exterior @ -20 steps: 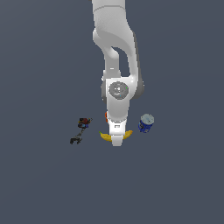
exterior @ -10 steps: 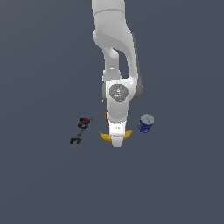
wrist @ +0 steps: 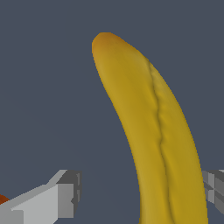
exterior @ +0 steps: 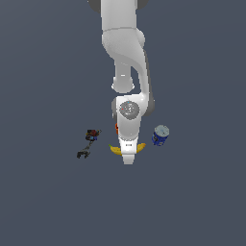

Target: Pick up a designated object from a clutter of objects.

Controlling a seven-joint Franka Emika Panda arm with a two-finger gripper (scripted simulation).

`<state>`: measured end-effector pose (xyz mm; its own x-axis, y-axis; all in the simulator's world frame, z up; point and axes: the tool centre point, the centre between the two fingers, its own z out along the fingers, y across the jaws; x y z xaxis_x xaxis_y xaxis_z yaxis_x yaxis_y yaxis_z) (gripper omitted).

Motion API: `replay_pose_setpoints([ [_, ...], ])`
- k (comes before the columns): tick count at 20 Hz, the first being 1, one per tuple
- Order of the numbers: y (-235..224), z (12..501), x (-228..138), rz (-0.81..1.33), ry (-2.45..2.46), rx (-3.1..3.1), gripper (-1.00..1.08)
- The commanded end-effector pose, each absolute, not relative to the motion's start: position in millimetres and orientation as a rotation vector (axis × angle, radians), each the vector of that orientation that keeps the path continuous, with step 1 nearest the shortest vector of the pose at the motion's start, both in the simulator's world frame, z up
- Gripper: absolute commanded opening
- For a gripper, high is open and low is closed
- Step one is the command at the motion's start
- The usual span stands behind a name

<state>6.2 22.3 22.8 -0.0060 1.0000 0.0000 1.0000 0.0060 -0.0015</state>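
The yellow banana lies on the dark floor, its ends showing on either side of my gripper. In the wrist view the banana fills the frame and runs between my two fingers. The gripper is open and straddles the banana. One finger stands clearly apart from it, and the other sits close beside it at the frame edge. The small orange cup is mostly hidden behind the hand. The blue can stands at the exterior view's right, and the black clamp tool lies at its left.
The arm's white links rise above the items. A sliver of the orange cup shows at the wrist view's edge. The floor is a plain dark grey surface.
The arm's wrist has come down a little toward the banana. The fingers stay spread around it. The other items have not moved.
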Motion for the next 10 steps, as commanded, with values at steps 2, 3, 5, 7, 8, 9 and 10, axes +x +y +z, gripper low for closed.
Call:
replay_pose_setpoints([
  [2,22.5,18.7,7.0,0.000,-2.229,-2.214,1.00],
  [3,22.5,18.7,7.0,0.000,-2.229,-2.214,-1.00],
  [5,22.5,18.7,7.0,0.000,-2.229,-2.214,-1.00],
  [7,22.5,18.7,7.0,0.000,-2.229,-2.214,-1.00],
  [8,22.5,18.7,7.0,0.000,-2.229,-2.214,-1.00],
  [9,22.5,18.7,7.0,0.000,-2.229,-2.214,-1.00],
  [10,22.5,18.7,7.0,0.000,-2.229,-2.214,-1.00],
])
